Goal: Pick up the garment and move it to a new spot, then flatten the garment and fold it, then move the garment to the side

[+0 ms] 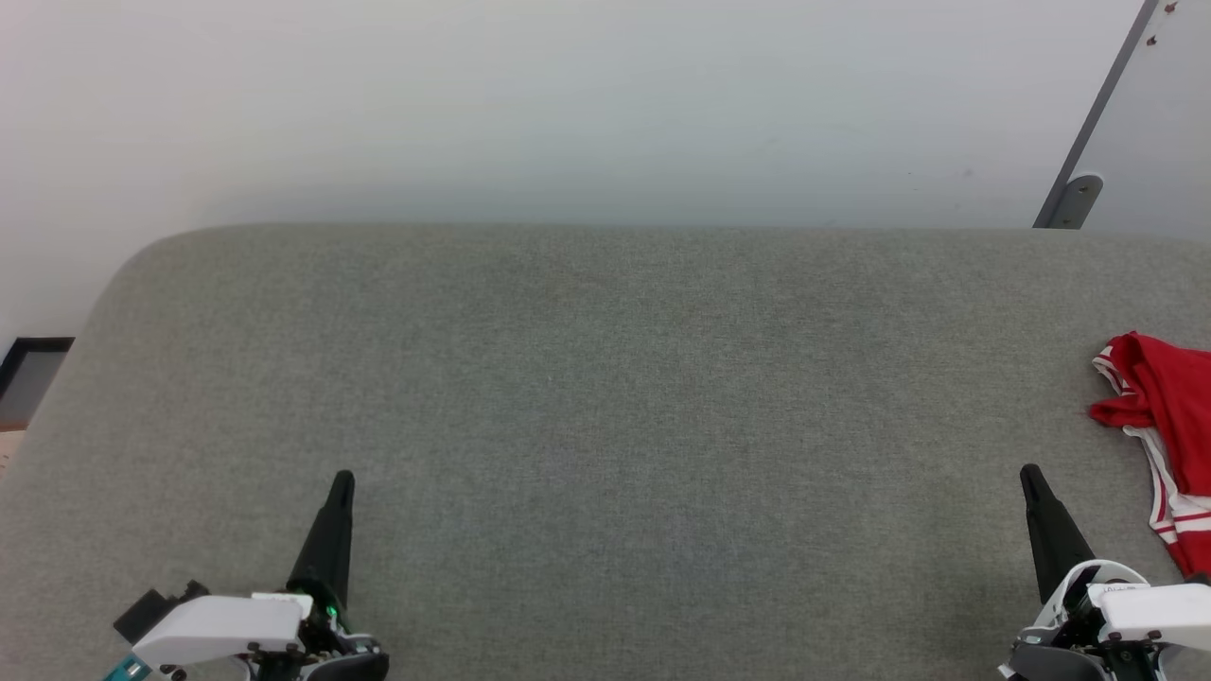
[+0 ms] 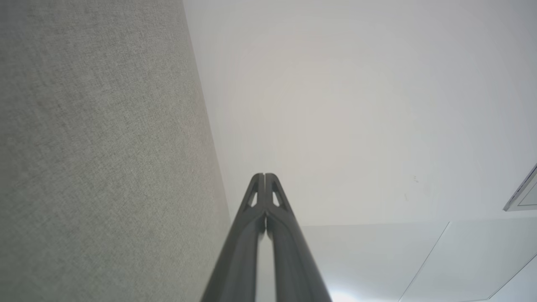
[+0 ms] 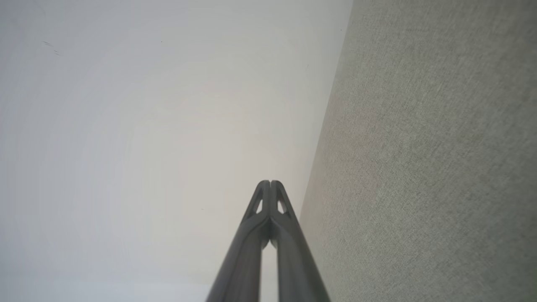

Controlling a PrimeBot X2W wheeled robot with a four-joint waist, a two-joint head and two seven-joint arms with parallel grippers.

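Both grippers sit lowest in the head view. The left gripper (image 1: 342,480) and the right gripper (image 1: 1030,473) each show as a single dark spike rising from a white wrist housing, with the jaws pressed together and nothing between them. Neither touches the garment (image 1: 1166,402), which lies crumpled at the far right edge of the grey fabric surface (image 1: 605,378), just beyond and to the right of the right gripper and cut off by the picture's border. It is bright red, bunched into folds, with white panels and red-and-white striped trim along its edges; no lettering can be made out.

The surface is a woven grey-green cloth with a rounded far-left corner. Behind it stands a plain pale wall (image 1: 568,104), with a slanted grey panel (image 1: 1149,113) and its rounded bracket (image 1: 1075,199) at the upper right, and a dark-framed opening (image 1: 30,371) low on the left.

From the wrists, each pair of fingers appears close up, meeting along their inner edges, with small triangular cut-outs near the tips. The grey cloth runs along one side and the wall fills the other. The left wrist view adds pale panel seams and a framed corner at its right edge.
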